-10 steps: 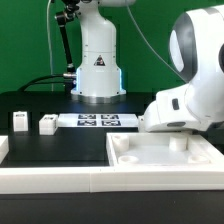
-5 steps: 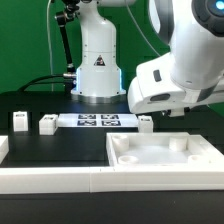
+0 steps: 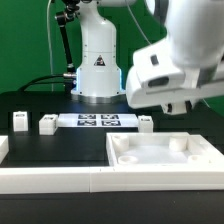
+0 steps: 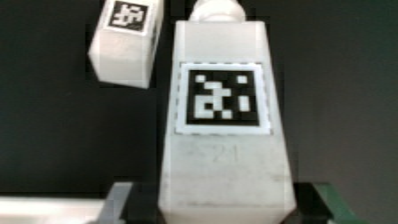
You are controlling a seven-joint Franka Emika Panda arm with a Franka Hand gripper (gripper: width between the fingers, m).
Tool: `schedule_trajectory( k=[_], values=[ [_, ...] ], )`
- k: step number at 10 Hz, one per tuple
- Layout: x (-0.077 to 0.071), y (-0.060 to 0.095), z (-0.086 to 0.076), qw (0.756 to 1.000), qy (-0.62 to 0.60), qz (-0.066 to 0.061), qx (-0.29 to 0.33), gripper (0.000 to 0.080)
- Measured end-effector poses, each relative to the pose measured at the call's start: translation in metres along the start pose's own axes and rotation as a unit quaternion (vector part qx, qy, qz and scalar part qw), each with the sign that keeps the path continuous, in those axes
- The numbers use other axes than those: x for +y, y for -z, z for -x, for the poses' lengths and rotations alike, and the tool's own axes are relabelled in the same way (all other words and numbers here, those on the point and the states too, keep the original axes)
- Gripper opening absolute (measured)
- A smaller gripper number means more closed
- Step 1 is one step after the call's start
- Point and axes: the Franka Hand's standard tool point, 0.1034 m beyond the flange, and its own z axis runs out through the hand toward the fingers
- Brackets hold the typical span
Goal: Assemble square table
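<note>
**Entry: square table, parts not yet joined**

- **Held leg peg** point(image 4: 221, 110): a white tapered bar with a black-and-white tag on the face turned to the wrist camera. It is pinched in the jaws. One dark finger point(image 4: 119, 203) presses against each long side at its near end, and the rest of the bar reaches out ahead of the jaws, with the black desk point(image 4: 45, 120) behind it.
- **Neighbouring leg peg** point(image 4: 128, 42): white and tagged. It lies ahead of the jaws, beside the held peg's far end. The two do not touch.
- **Square top** point(image 3: 160, 170): large and white, lying flat on the desk with its recessed face up, below the jaws.
- **Edge leg peg** point(image 3: 145, 123): lies on the desk just past the top's far edge, below the arm and towards the exterior view's left of it.
- **Inner leg peg** point(image 3: 47, 125) and **outer leg peg** point(image 3: 19, 121): both lie on the desk well apart from the jaws, at the exterior view's left.
- **Arm** point(image 3: 175, 70): its white wrist housing hangs above the top's far edge. The jaws cannot be made out in the exterior view.
- **Marker board** point(image 3: 95, 121): lies flat on the desk between the inner leg peg and the edge leg peg.
- **White rail** point(image 3: 50, 180): runs along the desk's front edge, far from the jaws.
- **Robot pedestal** point(image 3: 97, 60): stands at the back of the desk, before a green backdrop.
</note>
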Motion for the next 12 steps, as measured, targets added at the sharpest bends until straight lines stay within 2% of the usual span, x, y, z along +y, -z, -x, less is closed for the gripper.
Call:
schedule_trajectory(
  k=[3, 4, 7, 10, 12],
  values=[
    [0.010, 0.025, 0.003, 0.995, -0.006, 0.003, 0.098, 0.0290],
    [0.011, 0.028, -0.005, 0.989, -0.006, 0.006, 0.149, 0.0290],
    [0.015, 0.031, -0.007, 0.970, -0.006, 0.014, 0.242, 0.0290],
    [0.017, 0.058, -0.019, 0.945, -0.004, 0.018, 0.326, 0.0290],
    [0.019, 0.057, -0.022, 0.924, -0.003, 0.023, 0.381, 0.0290]
  ],
)
